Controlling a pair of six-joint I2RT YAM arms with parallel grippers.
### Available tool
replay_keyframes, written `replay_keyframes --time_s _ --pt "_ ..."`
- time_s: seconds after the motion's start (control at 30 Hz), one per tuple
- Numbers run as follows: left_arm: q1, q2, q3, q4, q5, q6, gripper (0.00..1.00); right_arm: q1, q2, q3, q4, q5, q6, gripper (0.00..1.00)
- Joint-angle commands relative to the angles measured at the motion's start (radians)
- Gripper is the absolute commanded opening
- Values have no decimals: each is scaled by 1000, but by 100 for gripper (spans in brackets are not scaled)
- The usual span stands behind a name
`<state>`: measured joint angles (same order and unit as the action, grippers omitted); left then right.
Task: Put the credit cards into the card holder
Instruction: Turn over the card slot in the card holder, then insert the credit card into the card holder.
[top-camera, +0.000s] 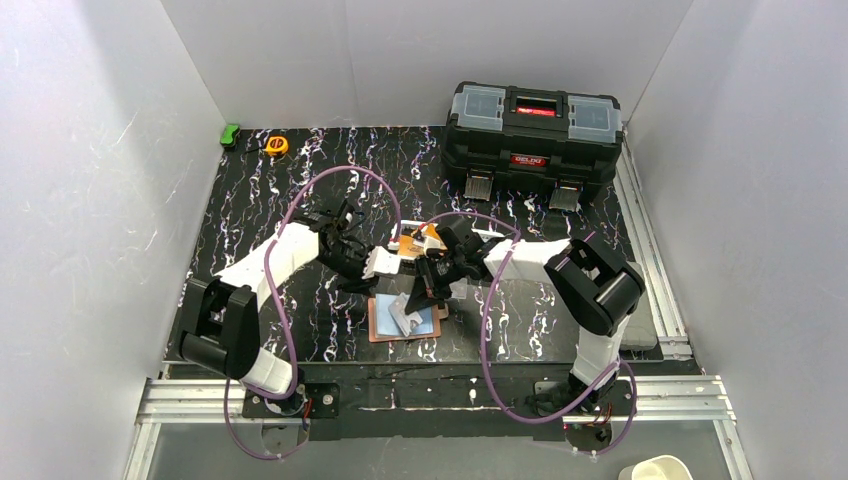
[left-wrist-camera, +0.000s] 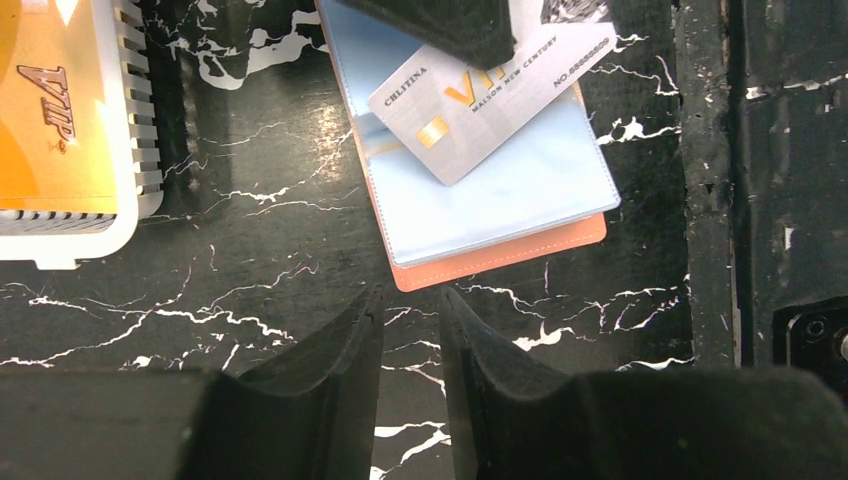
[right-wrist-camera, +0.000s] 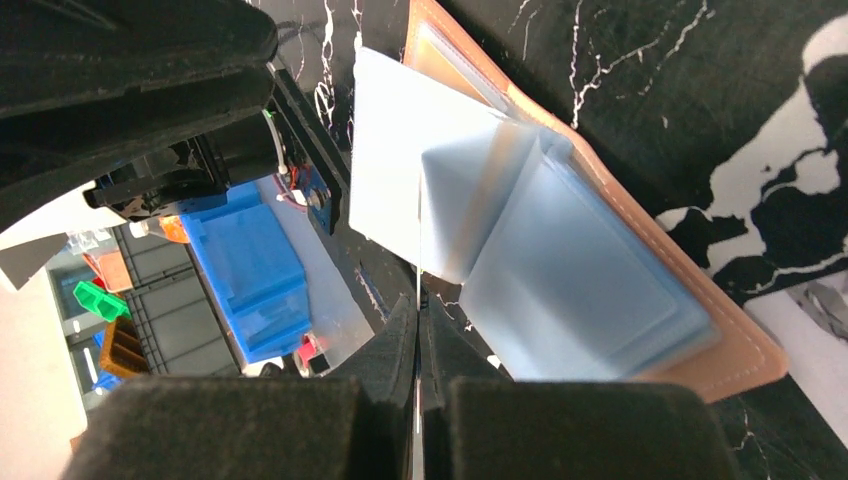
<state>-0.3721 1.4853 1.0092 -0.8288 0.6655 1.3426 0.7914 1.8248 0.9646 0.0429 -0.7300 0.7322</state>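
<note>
The right gripper (right-wrist-camera: 420, 330) is clenched on a silver credit card (left-wrist-camera: 490, 95), which lies askew over the open card holder (left-wrist-camera: 500, 258) just ahead of its jaws. The left gripper (left-wrist-camera: 412, 310) stands slightly parted and empty (holder just beyond its tips, unpinned), so a skewed push may slide the holder.

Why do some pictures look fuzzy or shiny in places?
Left wrist view: a soft sheen on the black marbled tabletop, yet print on the silver plastic card reads sharp. Right wrist view: the right gripper, too close, is blurred, and that card looks bleached white. Top view: even light, no hard shadows.
</note>
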Motion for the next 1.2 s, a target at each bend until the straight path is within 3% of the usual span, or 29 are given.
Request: replay_keyframes --time_s 0.0,0.43,0.6,1.17 --pt "7 -36 18 -73 68 48 25 9 11 47 -38 -2 -26 1" --pt "-68 18 -133 100 34 111 26 11 6 65 -151 78 -56 1" --pt "-68 30 -162 148 29 72 30 11 -12 71 -212 134 -83 1" --pt "-104 23 -223 158 10 200 30 -10 -27 72 -201 113 -79 1"
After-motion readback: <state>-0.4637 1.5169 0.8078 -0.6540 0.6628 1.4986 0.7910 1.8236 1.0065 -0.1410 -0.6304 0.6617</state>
